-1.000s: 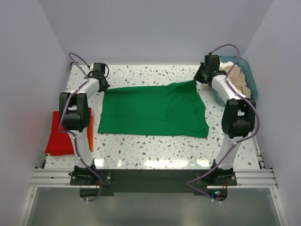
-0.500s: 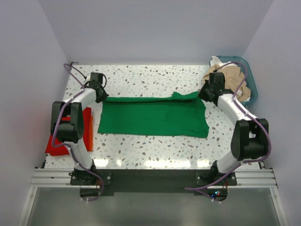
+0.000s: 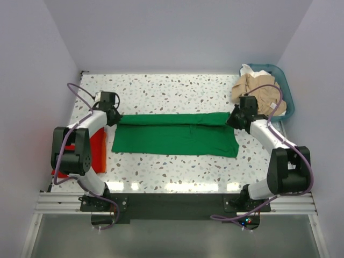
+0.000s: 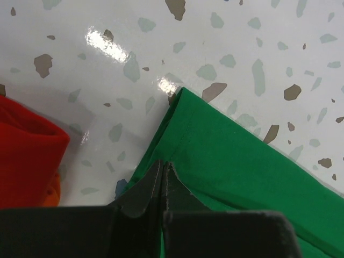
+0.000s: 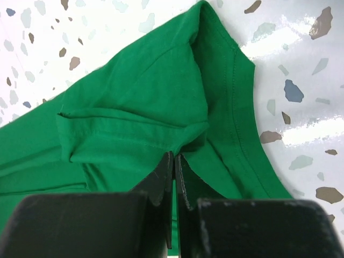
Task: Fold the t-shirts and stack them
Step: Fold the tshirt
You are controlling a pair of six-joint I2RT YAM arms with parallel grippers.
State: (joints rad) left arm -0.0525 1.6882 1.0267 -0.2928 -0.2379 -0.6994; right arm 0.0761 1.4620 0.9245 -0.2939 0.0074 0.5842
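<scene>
At green t-shirt [image 3: 177, 141] far corners: left gripper [image 4: 162, 165], right gripper [image 5: 173, 157] pinching cloth, fingers clamped together. Advising carrying both corners nearward evenly, matching hems, avoiding slack.

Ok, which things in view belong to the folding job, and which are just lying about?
Job in hand:
- green t-shirt, its far corners pinched by the left hand and right hand
- red t-shirt, beside the left arm
- beige t-shirts, heaped in the teal basket

Lying about:
- the teal basket itself
- speckled table
</scene>
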